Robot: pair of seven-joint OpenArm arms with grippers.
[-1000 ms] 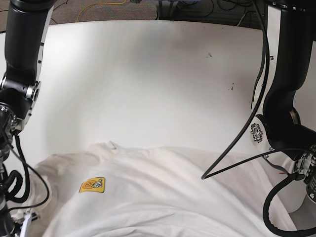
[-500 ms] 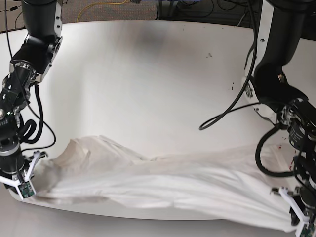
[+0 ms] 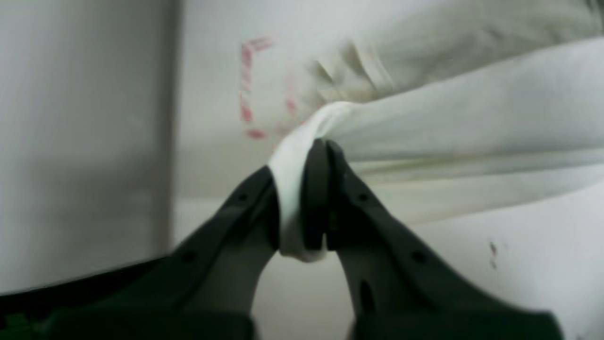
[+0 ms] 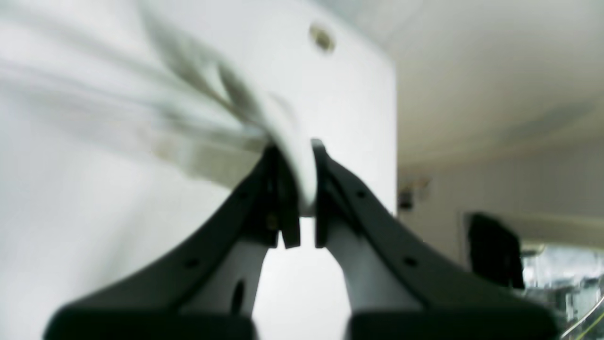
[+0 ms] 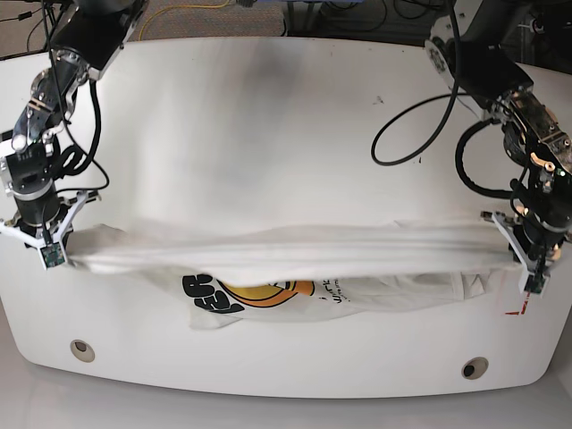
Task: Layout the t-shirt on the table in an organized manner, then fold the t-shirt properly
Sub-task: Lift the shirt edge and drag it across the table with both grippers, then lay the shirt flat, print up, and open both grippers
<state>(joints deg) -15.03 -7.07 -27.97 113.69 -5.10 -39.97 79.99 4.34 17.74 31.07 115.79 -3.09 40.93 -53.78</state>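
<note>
Overhead, the white t-shirt [image 5: 295, 246] hangs stretched in a long band across the near half of the white bench [image 5: 268, 125], pinched at each end by one of the robot's two arms. On the right of the base view, the left end effector [image 5: 525, 259] is clamped tight on one end of the cloth; its wrist camera shows the dark fingers [image 3: 264, 208] pressed together with a fold of white fabric [image 3: 424, 127] squeezed between them and running off to the right. Just in front of that grip, a red tape rectangle [image 3: 250, 89] is marked on the bench surface. On the left of the base view, the right end effector [image 5: 55, 243] is likewise closed on the opposite end, its own camera showing a blurred strip of cloth [image 4: 292, 156] caught between the tips. Between the two grips the upper edge of the garment runs almost level, while the lower part sags onto the bench, showing part of an orange-and-yellow round graphic [image 5: 268, 289] with bold black lettering [image 5: 210, 295] beside it. Two round grommet holes [image 5: 82, 349] sit near the front edge of the bench, below the garment, and small dark marks [image 5: 379, 99] dot the far side.
</note>
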